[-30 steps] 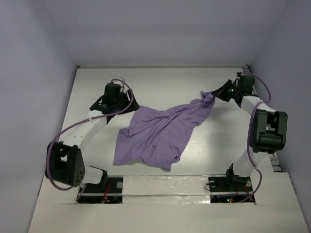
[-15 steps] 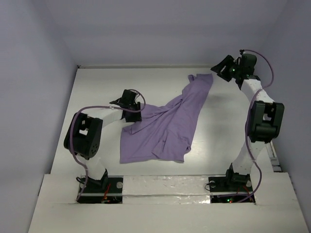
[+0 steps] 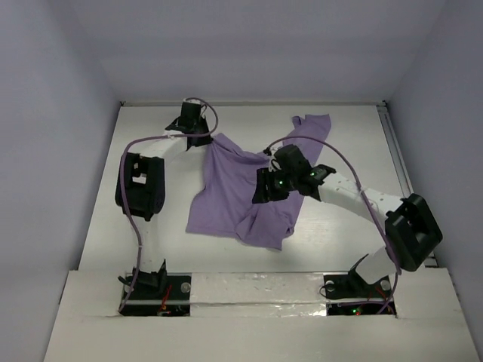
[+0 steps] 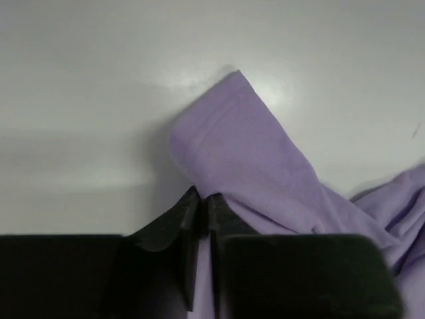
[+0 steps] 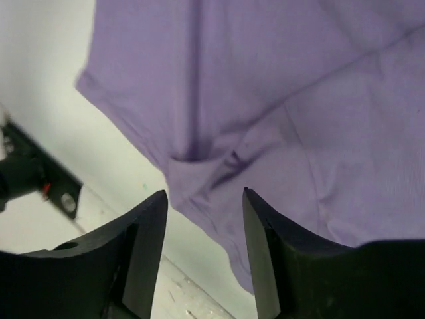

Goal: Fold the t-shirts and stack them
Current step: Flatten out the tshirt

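Observation:
One lavender t-shirt (image 3: 234, 188) lies crumpled across the middle of the white table (image 3: 151, 234), with one part reaching the far side (image 3: 313, 128). My left gripper (image 3: 201, 137) is at the shirt's far left corner. In the left wrist view it (image 4: 202, 199) is shut on the cloth, and a sleeve (image 4: 232, 133) sticks out beyond the fingertips. My right gripper (image 3: 264, 188) hovers over the shirt's middle. In the right wrist view it (image 5: 202, 196) stands open above a wrinkled hem (image 5: 206, 179), with nothing between its fingers.
Pale walls close in the table at the back and both sides. The two arm bases (image 3: 151, 283) (image 3: 358, 285) sit on a raised strip at the near edge. A black base fixture (image 5: 26, 179) shows at the left of the right wrist view.
My left gripper has shut on the shirt's left corner and carried it to the far left. My right gripper opened, let the far right part go, and swung in over the shirt's middle.

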Motion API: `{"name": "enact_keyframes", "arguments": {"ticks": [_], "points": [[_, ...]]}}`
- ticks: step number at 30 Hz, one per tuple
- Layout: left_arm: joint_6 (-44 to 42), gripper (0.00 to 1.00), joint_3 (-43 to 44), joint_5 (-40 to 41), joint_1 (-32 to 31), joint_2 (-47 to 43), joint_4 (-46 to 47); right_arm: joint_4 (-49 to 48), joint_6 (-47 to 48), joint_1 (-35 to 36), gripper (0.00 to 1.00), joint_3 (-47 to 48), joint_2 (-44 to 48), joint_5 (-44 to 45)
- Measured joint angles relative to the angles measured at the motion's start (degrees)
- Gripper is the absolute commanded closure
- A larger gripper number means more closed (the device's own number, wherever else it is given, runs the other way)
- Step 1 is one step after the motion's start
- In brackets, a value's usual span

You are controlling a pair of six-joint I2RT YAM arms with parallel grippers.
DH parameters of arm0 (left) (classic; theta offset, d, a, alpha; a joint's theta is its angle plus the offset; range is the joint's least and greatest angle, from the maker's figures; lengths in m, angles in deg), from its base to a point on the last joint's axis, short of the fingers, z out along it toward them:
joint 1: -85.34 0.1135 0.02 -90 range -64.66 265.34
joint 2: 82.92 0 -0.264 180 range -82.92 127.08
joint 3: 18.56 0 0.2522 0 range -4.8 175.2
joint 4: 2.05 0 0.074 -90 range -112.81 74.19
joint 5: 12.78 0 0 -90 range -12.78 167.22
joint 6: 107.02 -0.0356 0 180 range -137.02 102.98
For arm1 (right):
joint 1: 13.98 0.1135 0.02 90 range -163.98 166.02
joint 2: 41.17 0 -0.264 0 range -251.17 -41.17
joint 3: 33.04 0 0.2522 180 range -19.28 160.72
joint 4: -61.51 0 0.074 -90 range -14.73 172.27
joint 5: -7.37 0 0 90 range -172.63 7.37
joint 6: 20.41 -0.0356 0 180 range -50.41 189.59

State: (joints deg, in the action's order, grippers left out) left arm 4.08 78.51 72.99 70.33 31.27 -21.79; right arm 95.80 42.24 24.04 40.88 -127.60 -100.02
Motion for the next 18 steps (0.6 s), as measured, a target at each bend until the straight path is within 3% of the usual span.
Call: {"name": "enact_keyframes", "arguments": {"ticks": [1,2,7,10,14,18], "points": [[0.0,0.78,1.9,0.0,0.9,1.0,0.2,0.5,0.1,1.3,0.44,0.2,-0.6,1.0],[0.0,0.61,3.0,-0.1,1.7,1.5,0.4,1.0,0.1,2.9,0.54,1.0,-1.7,2.3],[-0.2,0.45,1.4,0.2,5.2,-0.4,0.7,2.3,-0.1,9.5,0.78,8.8,-10.7,7.4],[-0.1,0.45,-5.7,0.2,6.6,-7.0,-0.2,3.0,-0.1,13.1,0.73,12.2,-15.0,9.5],[2.0,0.54,-19.3,0.6,7.6,-21.6,-3.2,4.6,0.2,16.2,0.57,13.4,-17.8,10.9],[7.0,0.58,-31.6,2.1,5.4,-39.1,-9.7,6.1,0.4,17.4,0.59,13.7,-18.1,12.1]]}}
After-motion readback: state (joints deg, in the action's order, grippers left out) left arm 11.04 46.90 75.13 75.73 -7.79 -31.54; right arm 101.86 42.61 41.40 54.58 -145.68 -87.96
